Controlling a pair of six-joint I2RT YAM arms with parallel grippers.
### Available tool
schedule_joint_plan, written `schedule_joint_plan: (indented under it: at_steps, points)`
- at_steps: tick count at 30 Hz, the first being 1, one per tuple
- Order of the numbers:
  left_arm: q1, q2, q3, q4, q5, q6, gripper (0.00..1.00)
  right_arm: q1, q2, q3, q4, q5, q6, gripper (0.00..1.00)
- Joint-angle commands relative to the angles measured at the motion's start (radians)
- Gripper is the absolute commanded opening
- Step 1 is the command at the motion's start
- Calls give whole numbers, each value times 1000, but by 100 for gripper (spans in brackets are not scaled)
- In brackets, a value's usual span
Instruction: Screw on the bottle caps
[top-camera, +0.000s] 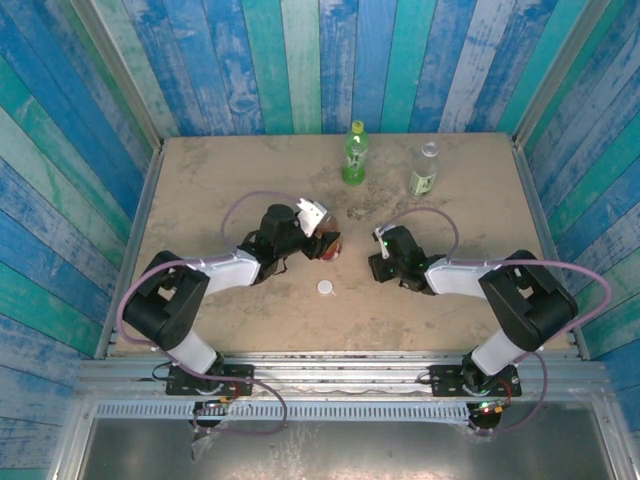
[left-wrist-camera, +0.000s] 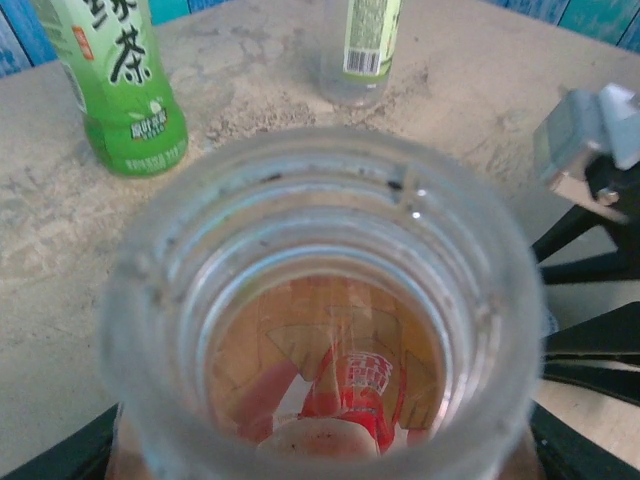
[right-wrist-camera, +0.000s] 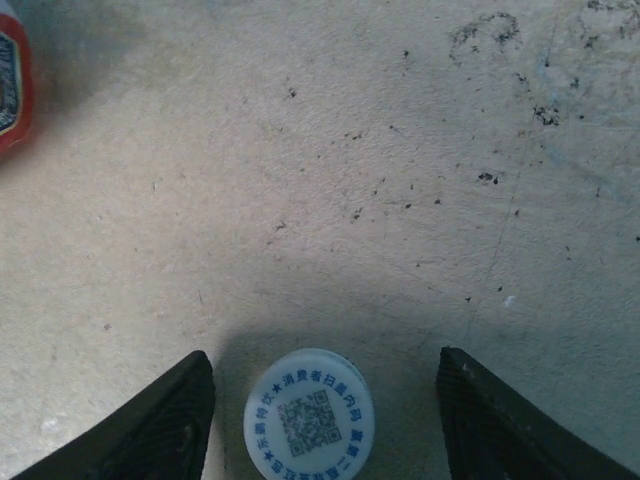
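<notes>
My left fingers are clenched around the amber bottle, its mouth uncapped (red label showing through). My right fingers are spread apart either side of a white cap lying on the surface, not touching it.

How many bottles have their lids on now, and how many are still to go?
One looks done: the green bottle seems capped, the clear bottle at the back is uncapped. In hand: the left gripper holds the amber bottle, its mouth open. The white cap lies on the table between the open fingers of the right gripper, ungripped. Left to do: pick it up and screw it on, and cap the clear bottle too.
</notes>
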Motion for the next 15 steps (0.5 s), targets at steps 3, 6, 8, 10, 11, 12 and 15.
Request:
schedule_joint_plan:
  at_steps: [3, 6, 8, 10, 11, 12, 15]
  points:
    - [-7, 55, 37, -51, -16, 71, 67, 0, -81, 8, -26, 13, -45, 73]
    - [-7, 59, 33, -44, -49, 75, 74, 0, -134, -2, -25, 15, -60, 76]
    - [-8, 59, 25, -27, -63, 74, 85, -1, -166, -6, -25, 21, -66, 76]
    - [-7, 59, 22, -19, -65, 73, 94, 0, -197, -8, -26, 23, -72, 77]
    - [-7, 55, 12, 3, -65, 65, 98, 0, -211, -8, -25, 25, -75, 77]
    - [-7, 52, -1, 31, -66, 58, 99, 0, -222, -9, -26, 26, -79, 77]
    - [-7, 29, -38, 116, -87, 39, 94, -1, -251, -12, -26, 34, -90, 77]
